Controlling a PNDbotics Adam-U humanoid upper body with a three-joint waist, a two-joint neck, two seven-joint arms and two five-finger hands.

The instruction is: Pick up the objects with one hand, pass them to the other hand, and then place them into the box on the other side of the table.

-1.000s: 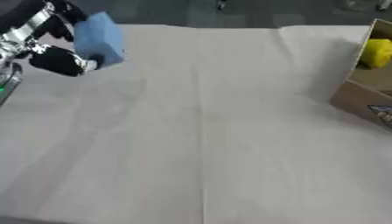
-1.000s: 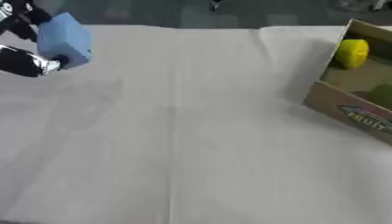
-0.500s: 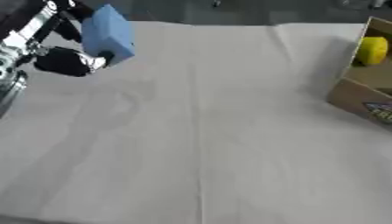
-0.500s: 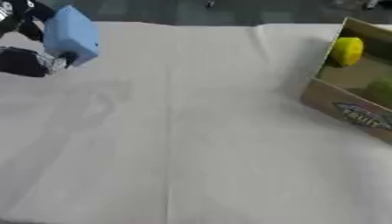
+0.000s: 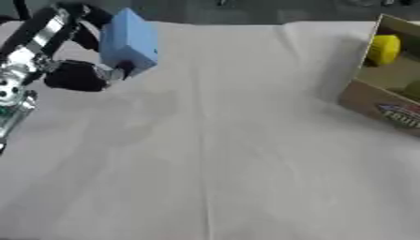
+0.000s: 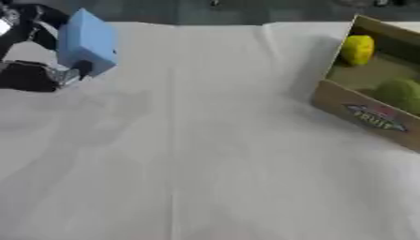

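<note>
1. A blue block (image 5: 129,38) is held up above the table by the left hand (image 5: 78,70), with fingers curled round it, at the far left.
2. A cardboard box (image 6: 365,115) is seen at the right edge.
3. A yellow thing (image 6: 357,48) and a green thing (image 6: 400,93) are kept inside it.
4. The table is covered by a white cloth (image 5: 221,154).

Landmark: the cardboard box (image 6: 361,112), standing on the tablecloth (image 5: 213,154) at the table's right edge, toward the far side. Inside it, a lemon-like fruit (image 6: 357,49) lies at the far end and a second rounded fruit (image 6: 400,93) nearer the front wall. Well to the left of the box, above the cloth, the left hand (image 5: 78,75) holds a block (image 5: 129,40).
</note>
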